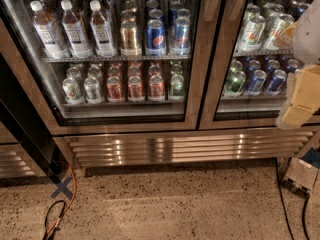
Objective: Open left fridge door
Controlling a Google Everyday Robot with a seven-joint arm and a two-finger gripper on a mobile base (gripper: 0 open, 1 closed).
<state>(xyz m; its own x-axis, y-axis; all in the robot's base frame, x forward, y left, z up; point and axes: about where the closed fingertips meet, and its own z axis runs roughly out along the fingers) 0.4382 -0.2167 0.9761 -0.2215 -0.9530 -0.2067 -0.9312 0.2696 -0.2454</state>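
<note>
The left fridge door [125,126] is a wide glass pane in a bronze-steel frame and fills the upper left and middle. It looks shut, flush with the narrower right door [260,116]. Behind its glass are bottles [75,29] and cans [155,34] on two shelves. Dark vertical handles [212,1] show at the top where the two doors meet. My gripper [300,101], a beige and white piece, hangs at the right edge in front of the right door, away from the left door and its handle.
A steel vent grille [190,146] runs under both doors. A dark cabinet side [20,119] stands at the left. An orange cable [70,194] and a blue X mark [62,188] lie on the speckled floor. A black cable [280,194] and a box [302,174] are at the lower right.
</note>
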